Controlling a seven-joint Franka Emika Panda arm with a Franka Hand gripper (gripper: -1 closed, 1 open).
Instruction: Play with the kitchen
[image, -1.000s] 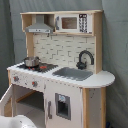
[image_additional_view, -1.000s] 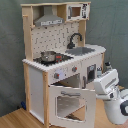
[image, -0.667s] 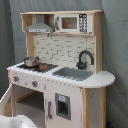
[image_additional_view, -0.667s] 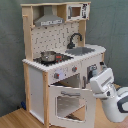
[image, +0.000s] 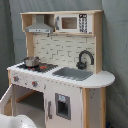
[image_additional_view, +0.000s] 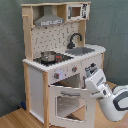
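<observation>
The kitchen (image: 60, 75) (image_additional_view: 60, 65) is a tall toy of pale wood and white panels. It has a grey hood (image: 40, 25), a black faucet (image: 85, 59), a sink (image: 72, 74) and a small pot (image: 31, 61) on the stovetop. Its windowed oven door (image_additional_view: 67, 102) hangs partly open, tilted outward. In the second exterior view my gripper (image_additional_view: 90, 86) sits at the kitchen's front panel, near the right knob. In the first exterior view only a white part of the arm (image: 12, 122) shows at the bottom left.
A grey curtain (image_additional_view: 12, 50) hangs behind the kitchen. The toy stands on a wooden floor (image_additional_view: 15, 120). My white arm (image_additional_view: 112, 100) fills the second exterior view's lower right. A microwave (image: 72, 22) sits on the top shelf, and a cupboard door (image: 62, 105) is below the sink.
My gripper has moved toward the second exterior view's left, from beside the kitchen's front to the front panel near the right knob. The door's tilt looks about the same.
</observation>
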